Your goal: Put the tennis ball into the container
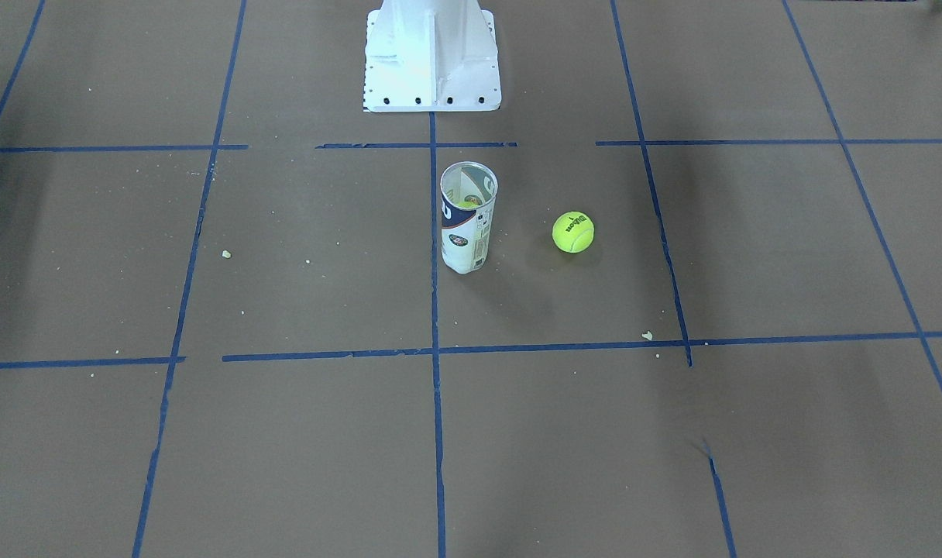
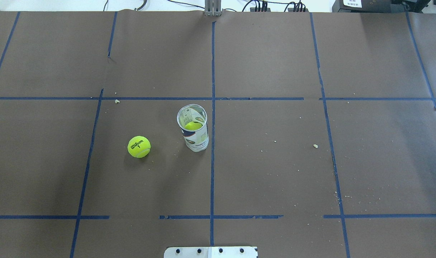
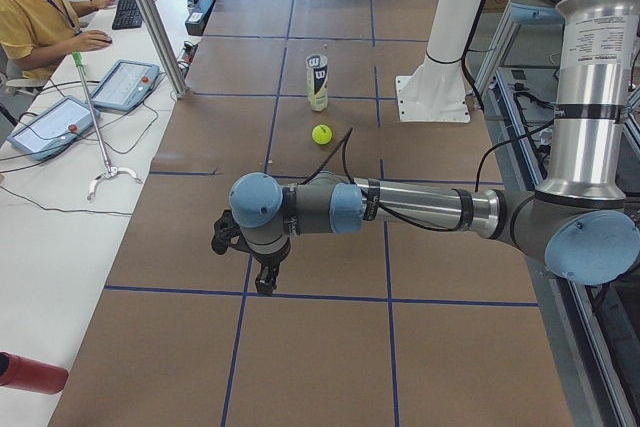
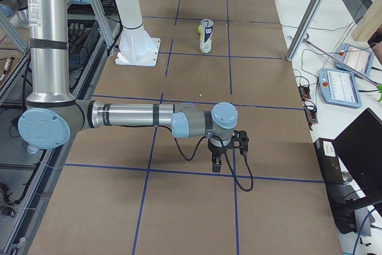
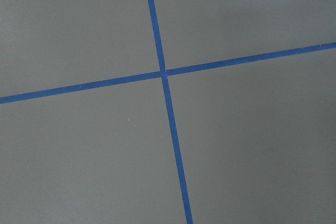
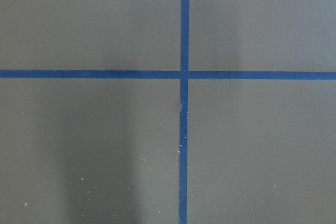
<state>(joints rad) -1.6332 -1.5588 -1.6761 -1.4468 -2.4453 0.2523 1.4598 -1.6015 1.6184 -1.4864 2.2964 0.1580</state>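
Brown paper with a blue tape grid covers the table. Near its middle a clear plastic cylindrical can with a white and navy label stands upright and open-topped, with one yellow-green ball inside. A loose bright yellow-green fuzzy tennis ball lies on the paper to the can's left, apart from it. Well away, the left gripper hangs over the left end and the right gripper over the right end. Whether their fingers are open or closed cannot be told.
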